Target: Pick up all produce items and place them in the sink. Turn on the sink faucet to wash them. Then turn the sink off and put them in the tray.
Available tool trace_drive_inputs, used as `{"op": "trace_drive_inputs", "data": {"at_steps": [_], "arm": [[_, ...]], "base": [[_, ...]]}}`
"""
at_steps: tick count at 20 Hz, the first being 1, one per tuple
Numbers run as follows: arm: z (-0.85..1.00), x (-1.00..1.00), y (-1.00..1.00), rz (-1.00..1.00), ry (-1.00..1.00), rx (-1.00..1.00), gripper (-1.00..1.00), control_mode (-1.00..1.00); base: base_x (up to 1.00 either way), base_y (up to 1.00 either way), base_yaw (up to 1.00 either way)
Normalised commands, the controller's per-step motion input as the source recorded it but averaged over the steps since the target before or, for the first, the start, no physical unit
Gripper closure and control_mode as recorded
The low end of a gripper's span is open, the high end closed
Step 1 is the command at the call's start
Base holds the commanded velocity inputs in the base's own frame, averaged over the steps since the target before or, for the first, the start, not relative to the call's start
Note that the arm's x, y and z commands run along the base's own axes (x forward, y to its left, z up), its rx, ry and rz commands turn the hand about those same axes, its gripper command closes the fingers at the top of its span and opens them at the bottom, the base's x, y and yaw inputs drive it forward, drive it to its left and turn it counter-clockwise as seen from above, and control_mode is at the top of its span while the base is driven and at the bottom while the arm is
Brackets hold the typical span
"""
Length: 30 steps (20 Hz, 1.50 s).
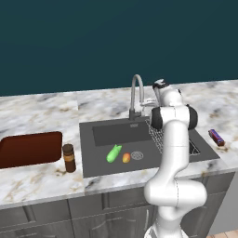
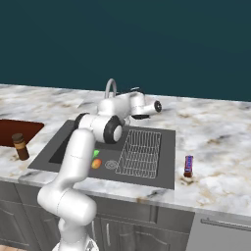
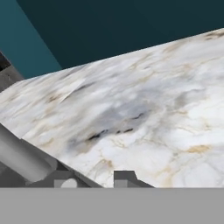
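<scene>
With the cucumber [image 1: 114, 153] and orange fruit [image 1: 126, 158] lying in the sink [image 1: 93, 162], the gripper [image 3: 94, 178], seemingly slightly parted and empty beside the faucet [image 1: 136, 95], may slip off the handle.

Flat, even rendered light all round, no clear source and no glare. The marble counter [image 1: 42, 114] reads bright and the wall behind stays dim teal. Shadows are faint. Everything looks a bit soft and low-res, no edge distortion.
</scene>
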Motion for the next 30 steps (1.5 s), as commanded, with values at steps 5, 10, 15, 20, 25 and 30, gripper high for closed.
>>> {"op": "trace_drive_inputs", "data": {"at_steps": [5, 10, 15, 20, 25, 30], "arm": [[-0.31, 0.02, -0.55, 0.00, 0.05, 0.06, 1.00, -1.00], [-0.36, 0.04, -0.54, 0.00, 0.03, 0.04, 1.00, -1.00], [-0.13, 0.02, -0.25, 0.00, 0.01, 0.01, 1.00, -1.00], [0.00, 0.00, 0.00, 0.00, 0.00, 0.00, 1.00, -1.00], [0.00, 0.00, 0.00, 0.00, 0.00, 0.00, 1.00, -1.00], [0.00, 0.00, 0.02, 0.00, -0.02, 0.00, 1.00, -1.00]], "base": [[0.00, 0.00, 0.00], [0.00, 0.00, 0.00], [0.00, 0.00, 0.00], [0.00, 0.00, 0.00], [0.00, 0.00, 0.00], [0.00, 0.00, 0.00]]}}
